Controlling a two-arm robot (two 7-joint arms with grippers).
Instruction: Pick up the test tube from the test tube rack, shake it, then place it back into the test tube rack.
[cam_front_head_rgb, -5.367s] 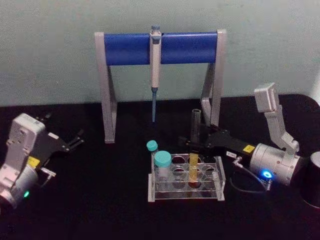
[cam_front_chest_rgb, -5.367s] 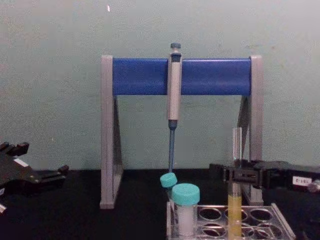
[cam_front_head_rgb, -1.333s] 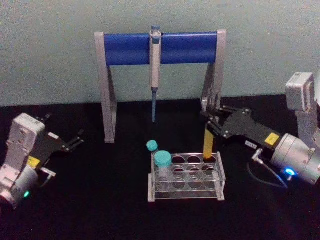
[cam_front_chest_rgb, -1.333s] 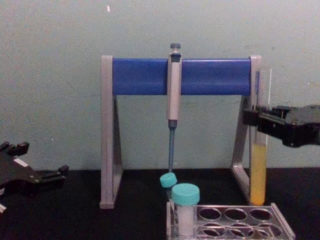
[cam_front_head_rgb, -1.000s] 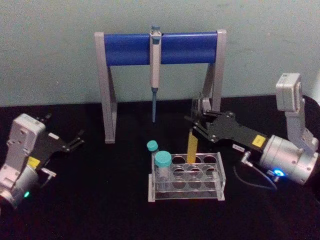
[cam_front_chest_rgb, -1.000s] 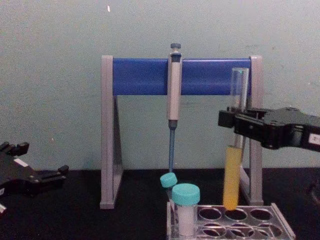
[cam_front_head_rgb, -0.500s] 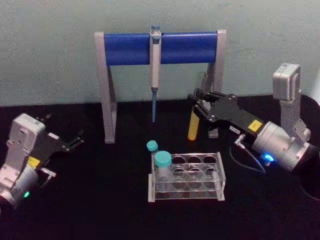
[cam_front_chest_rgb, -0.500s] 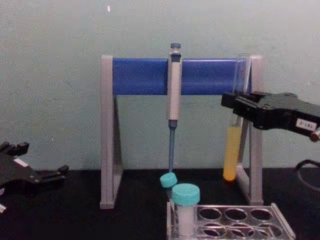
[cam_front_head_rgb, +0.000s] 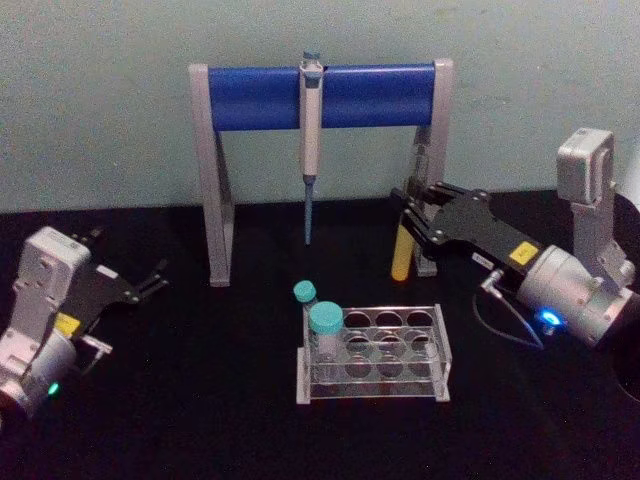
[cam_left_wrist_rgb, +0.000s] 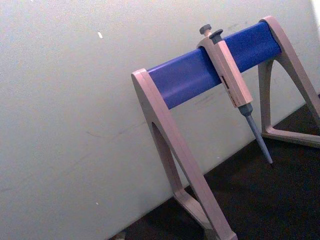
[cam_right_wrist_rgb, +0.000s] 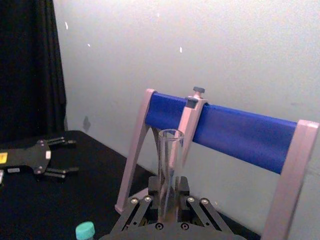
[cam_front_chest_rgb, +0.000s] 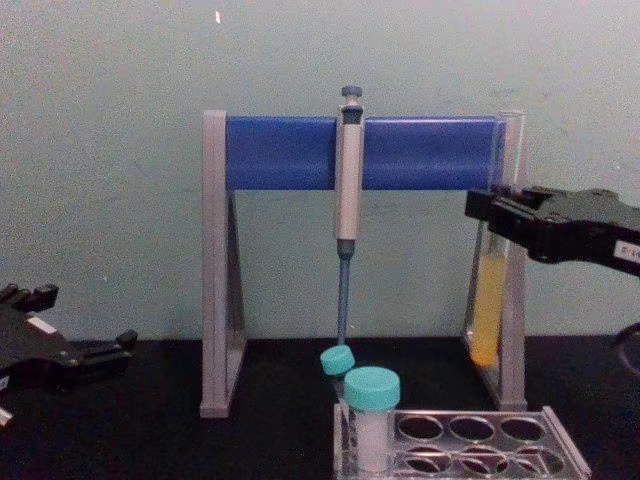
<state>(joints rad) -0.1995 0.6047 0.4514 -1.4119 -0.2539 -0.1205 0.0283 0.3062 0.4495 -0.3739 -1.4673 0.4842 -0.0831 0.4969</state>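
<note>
My right gripper (cam_front_head_rgb: 414, 222) is shut on the test tube (cam_front_head_rgb: 401, 257), a thin clear tube with yellow-orange liquid in its lower part. It holds the tube upright in the air, behind and above the right end of the test tube rack (cam_front_head_rgb: 372, 388). In the chest view the test tube (cam_front_chest_rgb: 486, 315) hangs in front of the stand's right leg, well clear of the clear rack (cam_front_chest_rgb: 472, 445), with the right gripper (cam_front_chest_rgb: 497, 218) around its middle. The right wrist view shows the tube (cam_right_wrist_rgb: 169, 167) rising between the fingers. My left gripper (cam_front_head_rgb: 152, 279) rests open at the far left.
Two teal-capped tubes (cam_front_head_rgb: 324, 324) stand at the rack's left end. Behind it is a grey-legged stand with a blue bar (cam_front_head_rgb: 258, 97), and a pipette (cam_front_head_rgb: 310, 125) hangs from its middle. Black tabletop lies between the left gripper and the rack.
The right gripper has carried the test tube a little to the right, now in front of the stand's right leg. The left arm has not moved.
</note>
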